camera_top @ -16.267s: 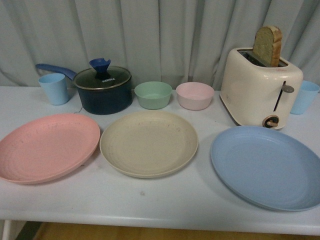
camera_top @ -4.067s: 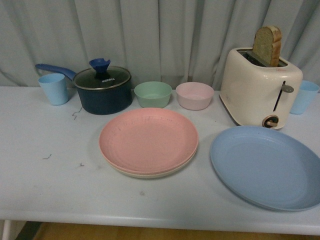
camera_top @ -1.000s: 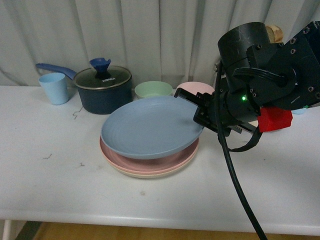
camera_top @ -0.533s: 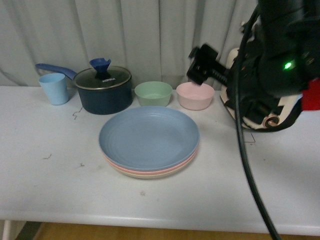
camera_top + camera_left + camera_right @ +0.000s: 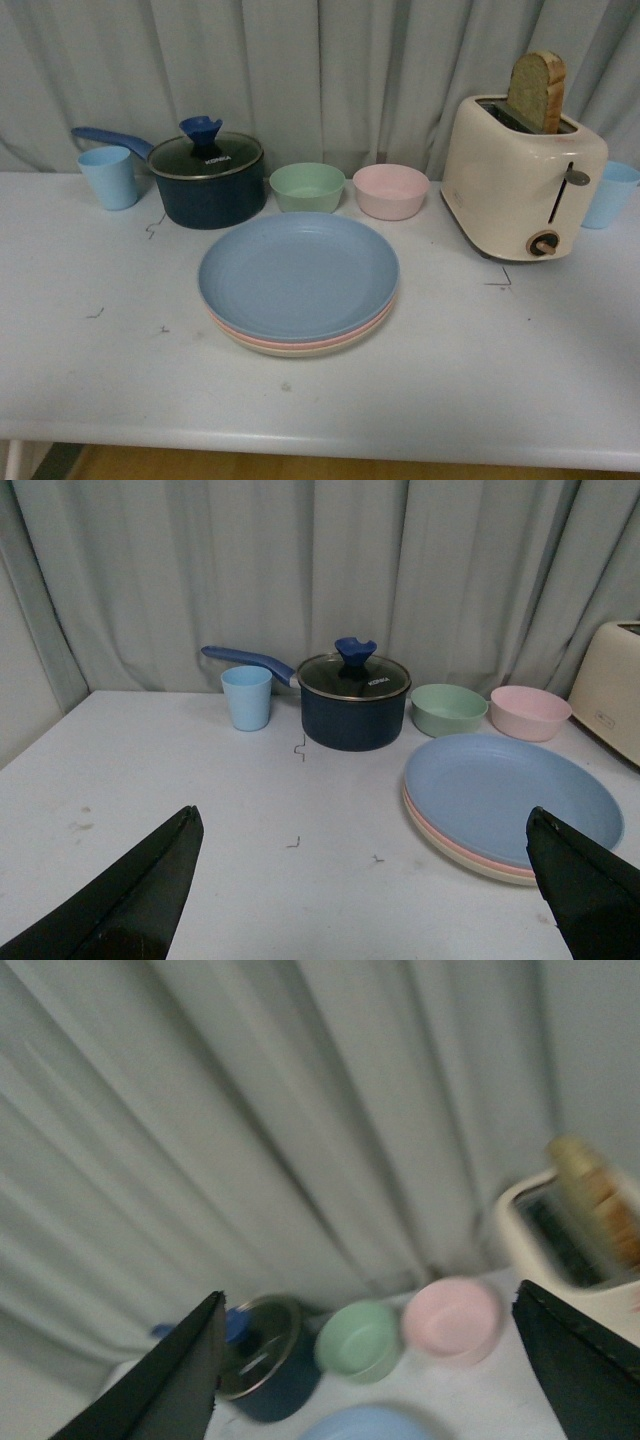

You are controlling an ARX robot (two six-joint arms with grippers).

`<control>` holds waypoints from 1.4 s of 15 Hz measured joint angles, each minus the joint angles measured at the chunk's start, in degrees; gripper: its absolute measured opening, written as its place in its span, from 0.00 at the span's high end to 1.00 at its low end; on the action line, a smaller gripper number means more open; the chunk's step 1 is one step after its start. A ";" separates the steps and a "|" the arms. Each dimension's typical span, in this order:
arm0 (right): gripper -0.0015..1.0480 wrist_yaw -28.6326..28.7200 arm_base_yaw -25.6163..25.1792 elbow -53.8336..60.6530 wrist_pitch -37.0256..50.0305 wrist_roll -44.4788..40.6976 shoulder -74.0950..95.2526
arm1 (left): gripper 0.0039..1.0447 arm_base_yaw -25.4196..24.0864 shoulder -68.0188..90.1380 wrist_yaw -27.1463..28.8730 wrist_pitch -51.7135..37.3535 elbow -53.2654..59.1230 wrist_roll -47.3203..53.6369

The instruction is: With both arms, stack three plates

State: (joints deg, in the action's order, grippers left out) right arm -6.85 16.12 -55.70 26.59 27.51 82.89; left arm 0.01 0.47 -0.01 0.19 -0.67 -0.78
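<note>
The three plates lie in one stack at the middle of the white table (image 5: 500, 380). The light blue plate (image 5: 298, 272) is on top, with the pink plate (image 5: 262, 340) and the beige plate (image 5: 300, 351) showing only as thin rims under it. The left wrist view shows the same stack, blue plate (image 5: 510, 792) uppermost. Neither arm appears in the front view. My left gripper (image 5: 365, 885) is open and hangs over bare table left of the stack. My right gripper (image 5: 365, 1360) is closing, high up; its blurred view catches just the blue plate's (image 5: 362, 1425) far edge.
Behind the stack stand a dark blue lidded pot (image 5: 206, 178), a green bowl (image 5: 307, 188) and a pink bowl (image 5: 390, 190). A light blue cup (image 5: 107, 176) is at the back left. A cream toaster (image 5: 522, 175) holding bread, and another blue cup (image 5: 610, 193), stand at the right.
The right arm set the blue plate on the pink and beige plates, let go, then lifted and withdrew out of the front view. The stack has stayed still since.
</note>
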 joint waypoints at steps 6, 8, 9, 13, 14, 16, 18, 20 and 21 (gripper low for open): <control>0.74 -5.70 -3.63 28.02 3.61 -25.64 -26.43 | 0.06 0.00 0.00 0.00 0.00 0.00 0.00; 0.98 -1.60 -7.78 37.73 8.70 -26.69 -31.87 | 0.06 0.00 0.00 0.02 0.00 0.00 -0.02; 0.98 0.17 -9.90 41.42 10.03 -27.12 -32.46 | 0.06 0.00 0.00 0.00 0.00 0.00 -0.02; 0.98 6.67 -16.39 47.98 8.20 -27.15 -41.11 | 0.06 0.00 0.00 0.02 -0.02 0.00 -0.02; 0.98 6.67 -16.39 49.35 6.73 -27.15 -42.84 | 0.06 0.00 0.00 0.02 0.02 0.00 -0.02; 0.98 6.67 -16.39 51.21 4.48 -27.15 -46.90 | 0.06 0.00 0.00 0.02 0.00 0.00 -0.02; 0.98 6.67 -16.39 52.37 1.70 -27.15 -51.17 | 0.06 0.00 0.00 0.02 0.00 0.00 0.00; 0.98 6.67 -16.39 53.29 -1.14 -27.15 -54.71 | 0.06 0.00 0.00 0.02 0.00 0.00 0.00; 0.98 6.67 -16.39 54.97 1.64 -27.15 -55.19 | 0.06 0.00 0.00 0.02 0.00 0.00 0.00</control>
State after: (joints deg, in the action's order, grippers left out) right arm -0.19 -0.27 -0.73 28.23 0.36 27.70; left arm 0.01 0.47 0.01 0.19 -0.67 -0.78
